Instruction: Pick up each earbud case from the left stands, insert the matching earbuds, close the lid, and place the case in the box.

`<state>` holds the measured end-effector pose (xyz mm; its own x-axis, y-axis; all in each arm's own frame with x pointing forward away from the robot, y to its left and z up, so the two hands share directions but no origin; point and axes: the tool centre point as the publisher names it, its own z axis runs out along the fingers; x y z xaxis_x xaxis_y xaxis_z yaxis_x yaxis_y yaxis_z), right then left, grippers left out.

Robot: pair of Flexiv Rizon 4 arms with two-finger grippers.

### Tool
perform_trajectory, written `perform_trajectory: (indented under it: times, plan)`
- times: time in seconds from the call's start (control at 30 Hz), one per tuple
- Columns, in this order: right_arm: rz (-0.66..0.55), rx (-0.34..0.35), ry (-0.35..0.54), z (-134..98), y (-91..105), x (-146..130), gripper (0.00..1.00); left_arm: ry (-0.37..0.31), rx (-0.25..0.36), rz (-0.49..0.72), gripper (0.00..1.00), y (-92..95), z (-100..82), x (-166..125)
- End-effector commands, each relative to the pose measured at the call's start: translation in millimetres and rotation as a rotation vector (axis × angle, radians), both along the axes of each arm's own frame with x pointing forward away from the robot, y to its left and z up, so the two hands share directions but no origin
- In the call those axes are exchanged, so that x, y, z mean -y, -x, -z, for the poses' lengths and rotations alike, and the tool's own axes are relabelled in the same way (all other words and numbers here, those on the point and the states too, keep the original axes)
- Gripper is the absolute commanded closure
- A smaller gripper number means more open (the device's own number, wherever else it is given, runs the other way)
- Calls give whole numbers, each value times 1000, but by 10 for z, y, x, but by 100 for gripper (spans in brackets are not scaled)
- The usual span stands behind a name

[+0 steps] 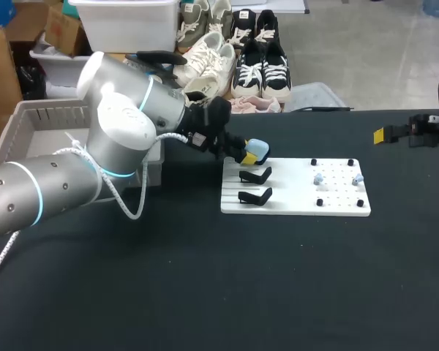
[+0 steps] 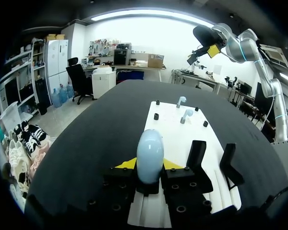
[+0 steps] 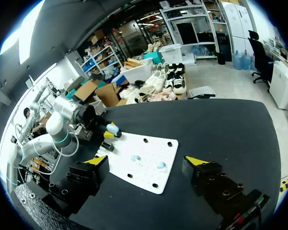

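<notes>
Centre of frame: left gripper [image 1: 246, 156] pinches the pale-blue earbud case [image 1: 257, 150]; best lifted straight up, clear of the black stands [image 1: 256, 175].

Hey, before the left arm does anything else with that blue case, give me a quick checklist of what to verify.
1. Left jaws shut on the case: ok, one finger on each side.
2. Case clear of its stand: not ok, it is not lifted yet.
3. Case open for the earbuds: not ok, it looks closed.
4. Both earbuds on the board: ok.
5. Right jaws open and clear of the board: ok, wide apart and off to the side.
</notes>
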<state>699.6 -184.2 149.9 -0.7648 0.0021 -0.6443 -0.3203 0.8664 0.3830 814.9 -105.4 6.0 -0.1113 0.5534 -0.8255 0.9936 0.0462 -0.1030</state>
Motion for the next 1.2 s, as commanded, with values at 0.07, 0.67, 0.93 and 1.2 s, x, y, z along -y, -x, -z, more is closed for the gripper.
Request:
perform_trajectory:
  times: [0.07,0.67,0.93,1.2]
  plan:
    - [-4,-1,-2,2,-5,9,0,-1,-5,6,100,-18,11,-7]
    - [-4,-1,-2,2,-5,9,0,0,-6,15,100,42,6,18]
    - [-4,-1,-2,2,-5,9,0,5,-2,6,100,25,-21,21]
    - [-4,-1,-2,2,-5,9,0,4,1,10,100,42,-32,15]
